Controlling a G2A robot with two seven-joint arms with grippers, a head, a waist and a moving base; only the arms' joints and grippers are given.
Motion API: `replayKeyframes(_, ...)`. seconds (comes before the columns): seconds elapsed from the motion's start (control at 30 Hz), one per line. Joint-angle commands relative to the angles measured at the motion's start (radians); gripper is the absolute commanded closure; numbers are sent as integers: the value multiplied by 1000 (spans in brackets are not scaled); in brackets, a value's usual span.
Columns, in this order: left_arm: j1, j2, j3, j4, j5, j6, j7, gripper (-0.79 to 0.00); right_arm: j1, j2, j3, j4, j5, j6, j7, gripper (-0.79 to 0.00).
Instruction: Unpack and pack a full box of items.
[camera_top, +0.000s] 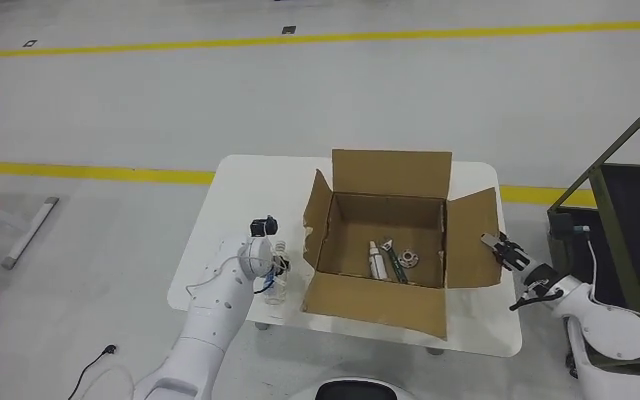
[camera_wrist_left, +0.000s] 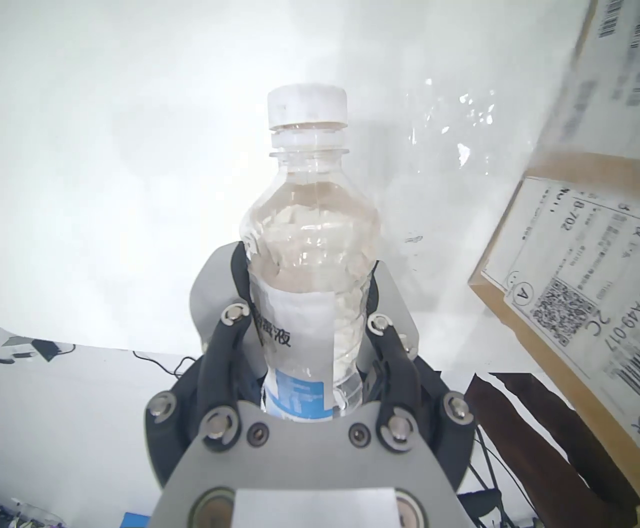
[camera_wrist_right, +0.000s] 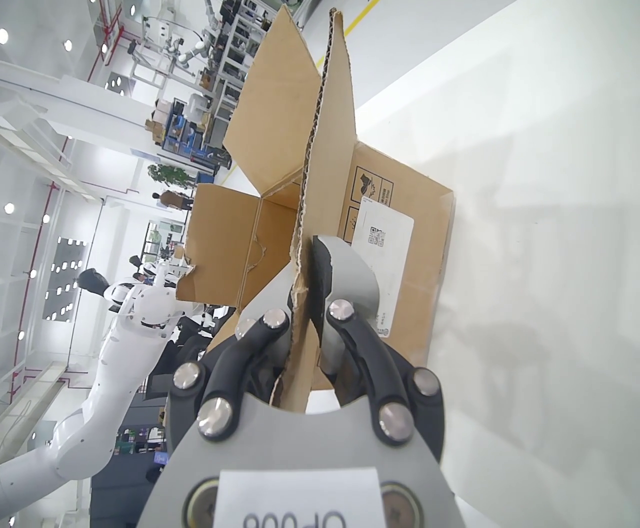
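Clasping a water bottle (camera_wrist_left: 306, 210), the left gripper (camera_wrist_left: 310, 272) sits just beside the box's (camera_top: 385, 215) left wall, over the table (camera_top: 250, 195). The right gripper (camera_wrist_right: 306, 270) is clenched on the box's right flap (camera_wrist_right: 332, 125). Inside the box lie a white container (camera_top: 378, 262) and a tool (camera_top: 393, 263).

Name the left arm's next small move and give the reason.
Probably lower the water bottle onto the table and release. The left tool is shut on it outside the box, while a small white bottle lies inside and the right tool pinches a flap, suggesting unpacking.
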Motion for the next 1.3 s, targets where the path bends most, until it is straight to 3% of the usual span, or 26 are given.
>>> replayKeyframes(0.0, -14, -1, 5, 24, -10, -19, 9, 0, -3, 2, 5, -6, -2, 2, -2, 0)
replayKeyframes(0.23, -47, -9, 39, 101, -26, -42, 23, 0, -19, 7, 10, -17, -8, 8, -7, 0)
replayKeyframes(0.27, -52, -10, 43, 110, -32, -43, 25, -166, -21, 8, 9, -18, -10, 10, -6, 0)
replayKeyframes(0.3, -59, -12, 49, 119, -32, -46, 23, -785, -22, 9, 8, -20, -12, 12, -4, -9)
replayKeyframes(0.37, -73, -14, 62, 138, -25, -52, 16, -785, -25, 11, 7, -22, -18, 15, 2, -191)
replayKeyframes(0.4, -78, -15, 65, 146, -28, -51, 19, -785, -25, 12, 7, -23, -19, 17, 3, -342)
replayKeyframes(0.47, -87, -16, 68, 155, -31, -49, 24, -785, -25, 13, 6, -25, -19, 20, 1, -785)
replayKeyframes(0.83, -79, 7, 38, 98, -44, -74, -3, -785, -32, 20, 13, -92, -54, 21, -45, -785)
replayKeyframes(1.03, -43, 28, -13, -40, -61, -34, -47, -785, -50, 23, 49, -219, -70, -2, -99, -785)
replayKeyframes(1.1, -32, 35, -45, -107, -91, -11, -74, -785, -56, 25, 44, -268, -88, -17, -87, -326)
replayKeyframes(1.17, -16, 44, -72, -170, -99, -1, -90, -785, -57, 28, 24, -308, -129, -32, -65, 0)
replayKeyframes(1.27, 2, 56, -105, -263, -90, 15, -102, -785, -46, 33, -43, -326, -238, -56, -26, 0)
